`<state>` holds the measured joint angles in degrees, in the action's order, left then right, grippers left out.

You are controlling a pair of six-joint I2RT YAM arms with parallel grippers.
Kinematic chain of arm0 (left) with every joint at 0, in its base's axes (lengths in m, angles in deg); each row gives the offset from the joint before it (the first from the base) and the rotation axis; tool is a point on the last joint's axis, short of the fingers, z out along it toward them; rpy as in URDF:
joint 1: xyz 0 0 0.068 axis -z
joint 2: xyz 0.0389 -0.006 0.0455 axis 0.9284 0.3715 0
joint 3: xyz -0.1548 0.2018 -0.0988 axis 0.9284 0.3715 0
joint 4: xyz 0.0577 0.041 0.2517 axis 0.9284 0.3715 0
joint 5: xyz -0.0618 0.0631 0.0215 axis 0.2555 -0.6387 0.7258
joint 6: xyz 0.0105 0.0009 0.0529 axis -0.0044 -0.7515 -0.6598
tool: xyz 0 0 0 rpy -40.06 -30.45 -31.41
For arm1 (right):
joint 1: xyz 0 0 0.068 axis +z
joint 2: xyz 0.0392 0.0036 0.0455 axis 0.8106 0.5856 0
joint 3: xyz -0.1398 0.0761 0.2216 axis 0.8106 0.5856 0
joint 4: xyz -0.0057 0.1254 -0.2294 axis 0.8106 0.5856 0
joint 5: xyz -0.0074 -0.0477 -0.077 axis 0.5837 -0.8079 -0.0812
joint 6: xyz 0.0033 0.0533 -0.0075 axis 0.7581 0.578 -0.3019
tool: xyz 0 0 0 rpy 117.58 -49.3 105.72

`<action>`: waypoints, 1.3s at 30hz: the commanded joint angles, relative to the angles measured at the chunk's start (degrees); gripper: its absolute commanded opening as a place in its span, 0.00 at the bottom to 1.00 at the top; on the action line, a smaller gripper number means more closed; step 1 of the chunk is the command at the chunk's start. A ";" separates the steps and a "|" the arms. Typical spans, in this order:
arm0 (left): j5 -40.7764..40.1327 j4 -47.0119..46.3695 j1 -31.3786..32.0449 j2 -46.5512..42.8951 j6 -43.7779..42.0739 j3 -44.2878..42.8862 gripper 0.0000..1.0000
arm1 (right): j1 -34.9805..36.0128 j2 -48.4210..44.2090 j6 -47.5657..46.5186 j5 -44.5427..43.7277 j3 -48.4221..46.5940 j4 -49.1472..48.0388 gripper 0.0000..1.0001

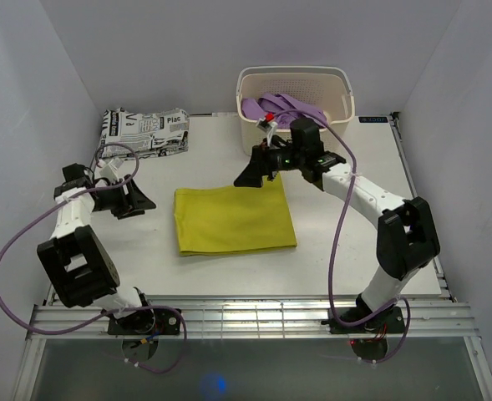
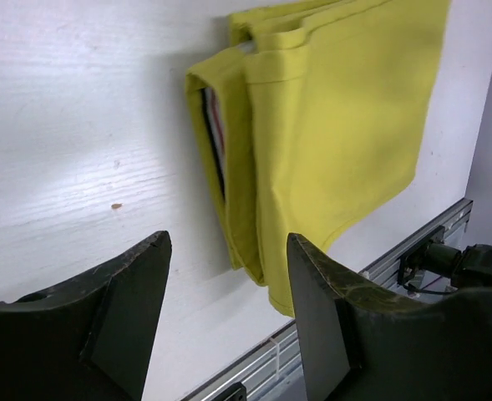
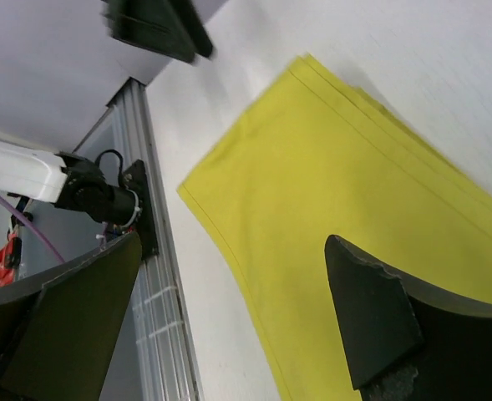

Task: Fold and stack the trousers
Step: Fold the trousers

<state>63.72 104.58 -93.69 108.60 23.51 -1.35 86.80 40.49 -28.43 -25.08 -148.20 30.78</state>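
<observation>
The trousers are smooth, matt yellow cloth. The table looks matt white with faint wood grain. The basket is perforated plastic.

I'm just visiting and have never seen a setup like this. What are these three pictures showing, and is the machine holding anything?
You are looking at two robot arms bolted at the near edge of a white table. The wide picture comes from a fixed camera above and behind them. The other two come from small cameras on each wrist, so the dark shapes at the bottom of those are the arm's own fingers.

In the middle lie the yellow trousers, folded into a flat rectangle. A folded newspaper-print garment sits at the far left, and a white basket with purple clothing stands at the back.

Nothing is held. The left gripper is open beside the trousers' left edge, and the right gripper is open above their far right corner.
</observation>
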 commanded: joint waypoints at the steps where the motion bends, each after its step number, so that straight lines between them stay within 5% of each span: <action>1: 7.39 1.60 0.10 -6.63 -2.19 -3.87 0.69 | -7.04 -2.02 -7.13 3.69 4.83 10.64 0.96; 9: 18.03 3.36 6.41 -9.11 -2.54 -2.75 0.67 | -12.08 -5.80 -15.83 5.36 13.09 18.65 0.90; 13: 17.95 -5.13 13.26 -8.76 3.41 3.75 0.63 | -12.78 -4.49 -15.93 7.02 16.60 18.65 0.81; 22: 16.29 -11.48 14.60 6.43 7.38 8.07 0.54 | -13.04 3.95 -17.07 8.44 21.00 17.86 0.66; 29: 9.96 -19.22 14.33 20.50 10.73 1.49 0.50 | -13.04 10.36 -15.93 7.56 23.90 15.14 0.62; 34: 8.89 -15.91 14.33 23.50 9.24 -4.93 0.50 | -12.69 10.81 -13.12 8.61 24.08 13.55 0.61; 39: 11.79 -6.14 14.33 15.18 1.33 -7.58 0.50 | -11.29 1.60 -8.55 10.37 26.62 9.26 0.62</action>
<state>74.71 93.21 -79.11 131.92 30.55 -7.45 74.56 47.99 -39.84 -15.05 -123.50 43.57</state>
